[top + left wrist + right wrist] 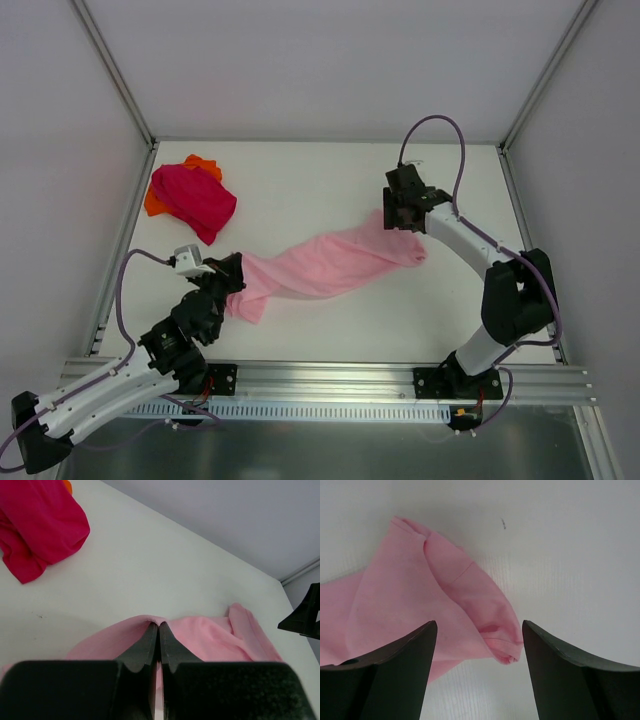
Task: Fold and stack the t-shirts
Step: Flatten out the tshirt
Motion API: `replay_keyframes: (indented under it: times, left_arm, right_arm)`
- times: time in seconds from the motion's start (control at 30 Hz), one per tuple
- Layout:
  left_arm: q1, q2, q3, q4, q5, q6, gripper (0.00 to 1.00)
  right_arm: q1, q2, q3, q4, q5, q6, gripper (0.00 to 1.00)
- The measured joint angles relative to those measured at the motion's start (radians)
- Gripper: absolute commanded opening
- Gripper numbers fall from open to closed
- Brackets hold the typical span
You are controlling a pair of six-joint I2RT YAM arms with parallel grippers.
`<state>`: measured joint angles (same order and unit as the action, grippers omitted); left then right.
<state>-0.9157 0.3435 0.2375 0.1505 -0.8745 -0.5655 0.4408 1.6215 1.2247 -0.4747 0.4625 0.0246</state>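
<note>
Your left gripper (159,629) pinches the soft light pink cloth t-shirt (330,262), roped across the white table (300,190); the right gripper (479,624), jaws spread, hovers over its far end. Pull now and it likely drags bunched.

White table (330,190), metal rail (340,378) along its near edge.

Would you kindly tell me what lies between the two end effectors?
The light pink t-shirt spans it in the top external view, from the shut left end effector to the open right end effector.
</note>
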Motion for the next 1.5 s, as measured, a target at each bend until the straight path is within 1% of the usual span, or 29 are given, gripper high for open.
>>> replay_keyframes:
  times: [0.1,0.23,0.37,0.5,0.6,0.67,0.7,0.73,0.8,0.97,1.2,1.27,1.37,1.5]
  left_arm:
    - [0.0,0.032,0.0,0.001,0.0,0.0,0.0]
    - [0.0,0.068,0.0,0.001,-0.007,-0.001,0.0]
    - [0.0,0.057,0.0,0.0,-0.016,0.0,0.0]
    - [0.0,0.038,0.001,0.001,-0.016,0.002,0.0]
    - [0.0,0.037,0.001,0.001,-0.016,0.003,0.0]
    - [0.0,0.039,0.001,0.001,-0.016,0.003,0.0]
    - [0.0,0.042,0.001,0.001,-0.016,0.003,0.0]
    - [0.0,0.045,0.001,0.001,-0.016,0.003,0.0]
    - [0.0,0.047,0.001,0.0,-0.016,0.003,0.0]
    - [0.0,0.033,0.001,-0.007,-0.015,0.003,0.0]
    - [0.0,0.032,0.001,-0.009,-0.014,0.003,0.0]
    - [0.0,0.036,0.001,-0.007,-0.014,0.003,0.0]
    - [0.0,0.05,0.001,-0.005,-0.013,0.005,0.0]
    - [0.0,0.074,0.001,0.0,-0.002,0.008,0.0]
  right_arm:
    - [-0.006,0.023,0.011,-0.002,-0.092,-0.002,0.75]
    - [-0.022,0.129,0.096,-0.012,-0.195,-0.007,0.75]
    - [-0.027,0.195,0.117,-0.016,-0.236,-0.009,0.75]
    - [-0.028,0.193,0.095,-0.018,-0.26,-0.004,0.76]
    - [-0.033,0.192,0.082,-0.019,-0.285,0.002,0.75]
    - [-0.04,0.192,0.082,-0.024,-0.298,0.007,0.69]
    - [-0.044,0.192,0.082,-0.024,-0.309,0.011,0.64]
    - [-0.048,0.194,0.082,-0.025,-0.319,0.013,0.61]
    - [-0.055,0.205,0.082,-0.024,-0.335,0.019,0.59]
    - [-0.064,0.237,0.082,-0.029,-0.355,0.022,0.6]
    - [-0.066,0.238,0.082,-0.029,-0.372,0.023,0.62]
    - [-0.066,0.238,0.082,-0.026,-0.375,0.021,0.66]
    - [-0.064,0.237,0.07,0.001,-0.374,0.011,0.68]
    - [-0.053,0.237,0.06,0.006,-0.32,0.0,0.72]
